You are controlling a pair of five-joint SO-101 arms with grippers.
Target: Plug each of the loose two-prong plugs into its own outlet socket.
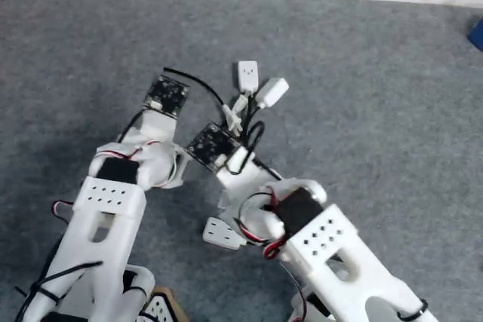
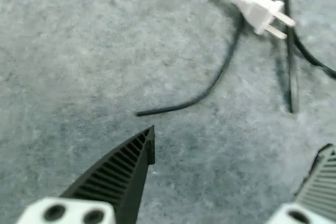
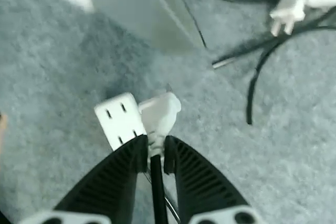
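Right gripper (image 3: 155,148) pinches white plug (image 3: 160,113) by its tail beside outlet socket (image 3: 116,121), so it may swivel and misalign on insertion; left gripper (image 2: 239,140) gapes wide.

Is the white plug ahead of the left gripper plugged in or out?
Out: the white plug lies on the carpet, both prongs bare.

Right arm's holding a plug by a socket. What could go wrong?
Right gripper pinches the plug at its cable end; it may twist when pushed. It sits beside the outlet socket, off the slots; pushing may shove the socket. Black cable by the loose plug may snag the open left gripper.
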